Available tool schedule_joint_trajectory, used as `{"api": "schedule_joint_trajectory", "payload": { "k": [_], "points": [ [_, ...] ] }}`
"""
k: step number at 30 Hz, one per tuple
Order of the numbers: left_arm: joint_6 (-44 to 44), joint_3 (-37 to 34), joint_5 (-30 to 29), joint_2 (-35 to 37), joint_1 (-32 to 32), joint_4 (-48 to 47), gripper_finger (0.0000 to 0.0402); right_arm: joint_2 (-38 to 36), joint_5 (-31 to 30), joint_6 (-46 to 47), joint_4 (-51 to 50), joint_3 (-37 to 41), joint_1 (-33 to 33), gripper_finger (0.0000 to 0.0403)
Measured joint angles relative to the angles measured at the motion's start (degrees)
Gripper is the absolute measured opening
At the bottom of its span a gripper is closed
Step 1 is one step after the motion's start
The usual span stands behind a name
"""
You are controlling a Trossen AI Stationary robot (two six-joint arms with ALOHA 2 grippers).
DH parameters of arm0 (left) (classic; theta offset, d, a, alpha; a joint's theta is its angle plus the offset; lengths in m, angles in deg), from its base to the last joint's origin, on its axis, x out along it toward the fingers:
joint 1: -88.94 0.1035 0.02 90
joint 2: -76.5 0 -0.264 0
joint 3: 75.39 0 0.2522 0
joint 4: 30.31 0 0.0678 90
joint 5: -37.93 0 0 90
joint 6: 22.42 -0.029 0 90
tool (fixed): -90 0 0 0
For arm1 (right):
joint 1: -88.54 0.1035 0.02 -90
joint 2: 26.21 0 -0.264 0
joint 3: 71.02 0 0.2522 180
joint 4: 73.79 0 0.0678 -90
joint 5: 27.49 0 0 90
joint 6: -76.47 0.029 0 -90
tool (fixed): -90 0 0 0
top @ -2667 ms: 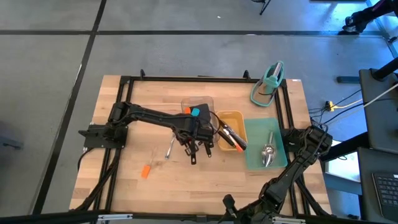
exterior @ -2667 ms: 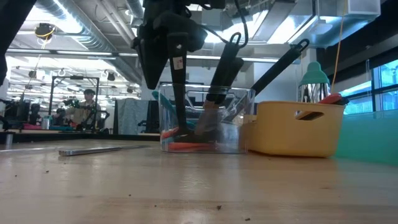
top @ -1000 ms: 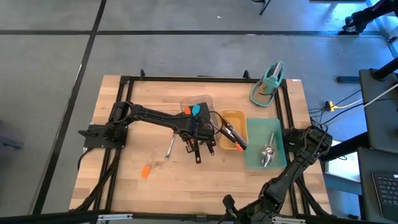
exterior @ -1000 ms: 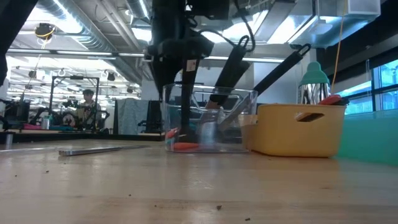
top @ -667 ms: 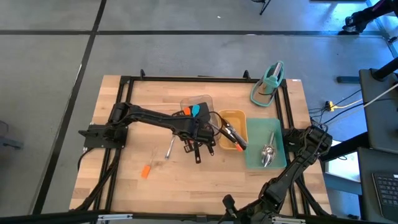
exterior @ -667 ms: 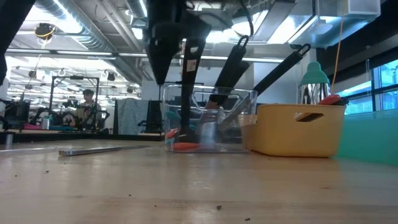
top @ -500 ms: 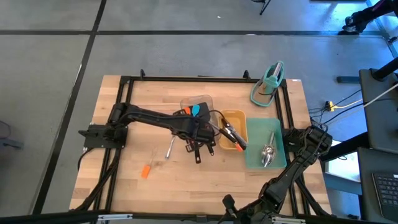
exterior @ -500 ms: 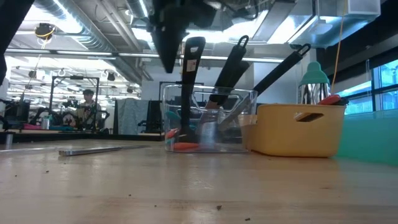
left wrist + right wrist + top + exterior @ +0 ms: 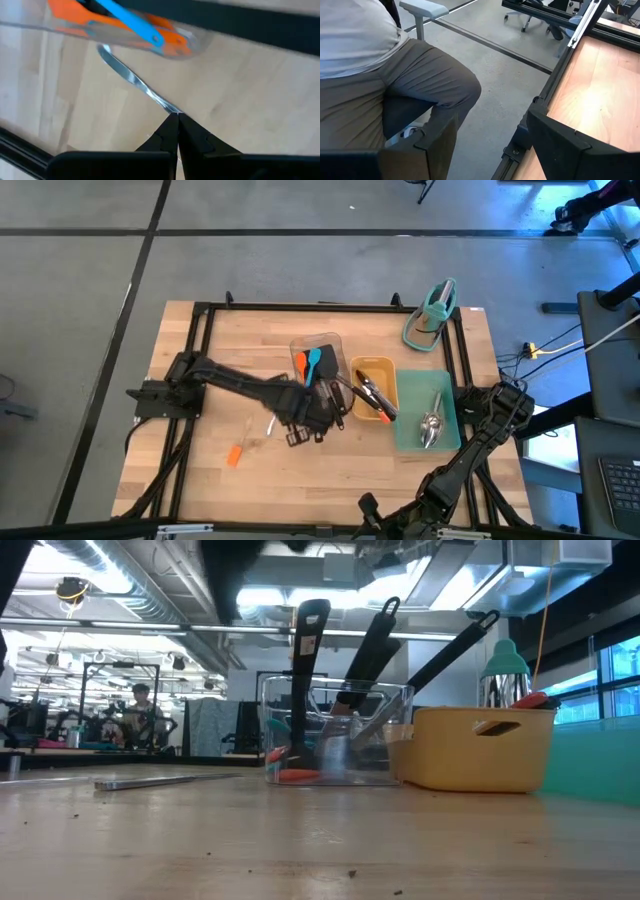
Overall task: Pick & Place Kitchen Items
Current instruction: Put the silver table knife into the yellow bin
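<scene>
I see orange and blue spatulas [image 9: 309, 363] and black-handled utensils [image 9: 306, 670] standing in the clear tray [image 9: 318, 363]. Just beside that tray, my left end effector [image 9: 296, 436] hangs closed and empty above a shiny steel utensil [image 9: 135, 82] lying flat on the counter [image 9: 200, 470]. My right end effector [image 9: 490, 140] is open, well apart from the tray.

I note orange [image 9: 301, 362] and blue spatulas [image 9: 314, 360] in the clear tray [image 9: 330, 340], beside a yellow tray [image 9: 372, 364] and a teal tray [image 9: 410, 420].

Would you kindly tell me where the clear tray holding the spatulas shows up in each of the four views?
High view: clear tray at table centre, left of the yellow tray.
Low view: clear tray at centre, left of the yellow tray.
Left wrist view: along the top edge.
Right wrist view: not in it.
Shared landmark: the yellow tray.
</scene>
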State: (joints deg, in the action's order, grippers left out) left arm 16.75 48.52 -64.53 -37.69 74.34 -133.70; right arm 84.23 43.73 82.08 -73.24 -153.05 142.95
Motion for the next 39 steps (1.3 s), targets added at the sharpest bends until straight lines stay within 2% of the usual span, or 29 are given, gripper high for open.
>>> {"api": "schedule_joint_trajectory", "payload": {
  "k": [5, 8, 13, 16, 25, 28, 31, 35, 39],
  "points": [
    [7.81, 0.0, -3.97, 0.11, -7.14, -0.39, 0.0002, 0.0, 0.0, 0.37, 0.05, 0.0, 0.0, 0.024],
    [18.03, -0.94, -12.45, 0.11, -12.25, -0.36, 0.0002, 0.0, 0.0, 0.43, 0.14, 0.0, 0.0, 0.024],
    [37.83, -5.46, -29.79, 0.11, -20.25, -0.28, 0.0002, 0.0, -0.04, -0.09, 1.61, 0.0, -0.14, 0.0241],
    [49.18, -10.41, -36.92, 0.11, -23.55, 0.58, 0.0002, 0.0, -0.04, -0.3, 2.27, 0.0, -0.4, 0.0241],
    [78.75, -29.88, -47.97, 0.06, -27.03, 1.35, 0.0002, 0.0, -0.22, -0.59, 2.64, 0.0, -0.85, 0.0241],
    [83.24, -34.88, -51.67, 0.13, -26.46, 1.93, 0.0002, 0.0, -0.22, -1.47, 2.44, 0.0, -0.85, 0.0241],
    [83.24, -38.51, -52.43, 0.15, -24.46, 4.76, 0.0002, 0.0, -0.22, -1.84, 1.99, 0.0, -0.99, 0.0241],
    [79.92, -43.76, -53.66, 0.19, -21.64, 13.93, 0.0002, 0.02, -0.2, -1.93, 0.81, 0.0, -1.29, 0.0241],
    [82.81, -49.51, -57.57, 0.4, -19.34, 20.7, 0.0002, 0.02, -0.19, -2.0, 0.27, 0.0, -1.29, 0.0241]
  ]
}}
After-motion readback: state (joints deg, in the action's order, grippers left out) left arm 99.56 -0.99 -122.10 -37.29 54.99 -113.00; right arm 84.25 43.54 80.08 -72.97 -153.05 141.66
